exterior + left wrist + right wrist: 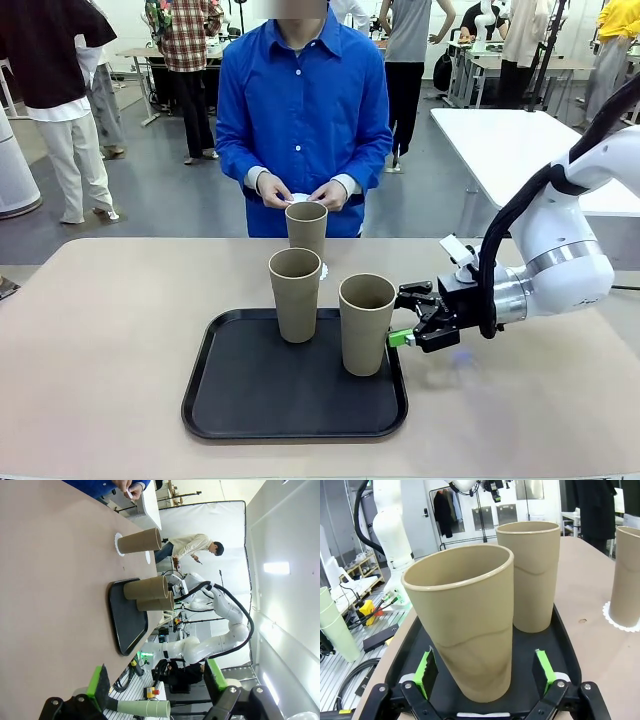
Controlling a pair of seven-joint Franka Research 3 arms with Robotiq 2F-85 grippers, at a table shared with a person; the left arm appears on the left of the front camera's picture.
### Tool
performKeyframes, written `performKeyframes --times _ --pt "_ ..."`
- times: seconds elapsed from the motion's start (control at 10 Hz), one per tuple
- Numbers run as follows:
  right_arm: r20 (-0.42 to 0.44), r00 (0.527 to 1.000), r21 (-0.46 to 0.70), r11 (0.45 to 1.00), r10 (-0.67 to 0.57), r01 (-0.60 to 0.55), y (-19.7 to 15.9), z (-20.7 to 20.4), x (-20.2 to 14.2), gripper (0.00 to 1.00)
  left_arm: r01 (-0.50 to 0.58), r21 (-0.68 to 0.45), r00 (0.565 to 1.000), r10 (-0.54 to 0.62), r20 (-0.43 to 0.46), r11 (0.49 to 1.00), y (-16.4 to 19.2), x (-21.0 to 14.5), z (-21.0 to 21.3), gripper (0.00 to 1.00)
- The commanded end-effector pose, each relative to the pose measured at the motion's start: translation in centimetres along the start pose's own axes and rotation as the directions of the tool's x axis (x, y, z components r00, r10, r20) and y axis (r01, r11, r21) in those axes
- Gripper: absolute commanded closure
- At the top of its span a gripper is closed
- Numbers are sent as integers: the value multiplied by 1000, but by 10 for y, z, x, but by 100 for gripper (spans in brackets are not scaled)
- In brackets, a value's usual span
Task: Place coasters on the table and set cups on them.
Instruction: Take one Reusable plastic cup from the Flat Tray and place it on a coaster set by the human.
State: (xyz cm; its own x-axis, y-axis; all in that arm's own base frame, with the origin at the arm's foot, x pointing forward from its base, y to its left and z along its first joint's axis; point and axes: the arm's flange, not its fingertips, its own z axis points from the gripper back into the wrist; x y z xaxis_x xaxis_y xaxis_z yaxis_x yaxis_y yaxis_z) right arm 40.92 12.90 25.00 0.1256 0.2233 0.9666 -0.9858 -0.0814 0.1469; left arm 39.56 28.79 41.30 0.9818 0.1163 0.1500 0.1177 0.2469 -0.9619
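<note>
A grey floor (170, 200) lies behind, with a white table (500, 140) at the right and people (60, 100) standing farther back.

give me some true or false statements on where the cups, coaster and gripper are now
Two matte khaki tapered cups stand on the black rectangular tray. True.
The third khaki cup lies on its side. False: it stands upright on a white scalloped paper coaster on the beige table.
The right gripper is open around the nearer tray cup. True.
The person's hands hold a cup. False: they hold something small and white.
</note>
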Motion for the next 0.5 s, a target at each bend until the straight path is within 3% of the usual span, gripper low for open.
performKeyframes --times 0.0,0.4 --pt "2 1000 -15 1000 -26 26 -3 -10 2 0 -2 -7 1000 2 13 1000 -3 1 2 0" --pt "-8 999 19 999 -41 41 -8 -27 -1 0 -2 -7 1000 2 13 1000 -3 1 2 0"
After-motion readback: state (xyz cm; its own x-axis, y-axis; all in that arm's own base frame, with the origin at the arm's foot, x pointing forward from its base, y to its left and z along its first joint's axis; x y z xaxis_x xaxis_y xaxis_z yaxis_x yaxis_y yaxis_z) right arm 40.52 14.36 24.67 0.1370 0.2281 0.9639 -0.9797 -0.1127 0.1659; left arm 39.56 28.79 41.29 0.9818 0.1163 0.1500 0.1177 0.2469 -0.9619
